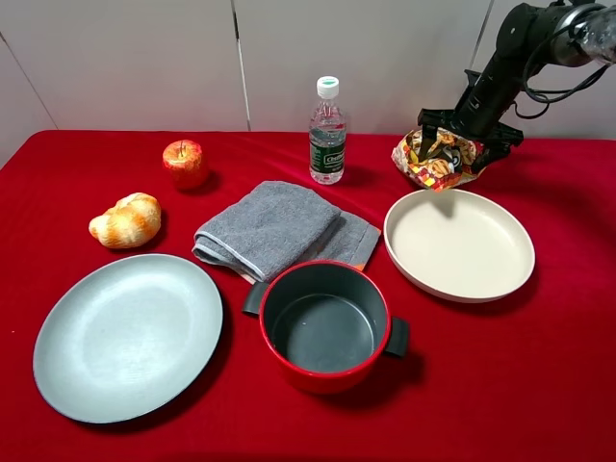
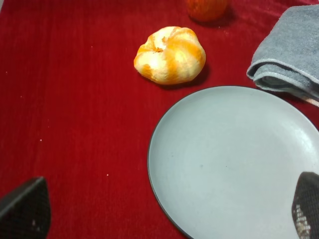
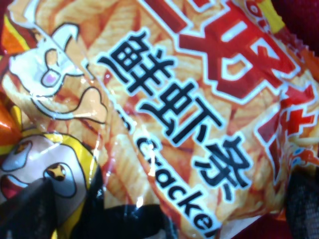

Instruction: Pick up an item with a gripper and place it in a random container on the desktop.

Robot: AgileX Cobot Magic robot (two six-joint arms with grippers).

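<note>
The fingers (image 3: 30, 216) of the right gripper (image 1: 452, 144) stand spread wide, one on each side of the crinkly orange, yellow and red foil snack bag (image 1: 435, 162). Whether their pads bear on the foil I cannot tell. Beneath them lies the red cloth-covered table (image 1: 549, 385). Well away from these fingers, across the table, sits the flat round grey-blue plate (image 1: 125, 337). Back from it, high above the table, are the fingers (image 2: 25, 209) of the left gripper (image 2: 164, 214), also spread apart, with nothing between them. Just on the camera side of the right fingers is the wide shallow cream-white round dish (image 1: 462, 255), its far rim about under the bag's lower edge. Further off on that side stands the red pot with the grey inside (image 1: 322, 371). The bag fills the gap between the right fingers, and its long axis seems to run from one finger toward the other, slightly tilted. The right arm is plainly the nearer, and the dish looks a short carry toward the camera.
</note>
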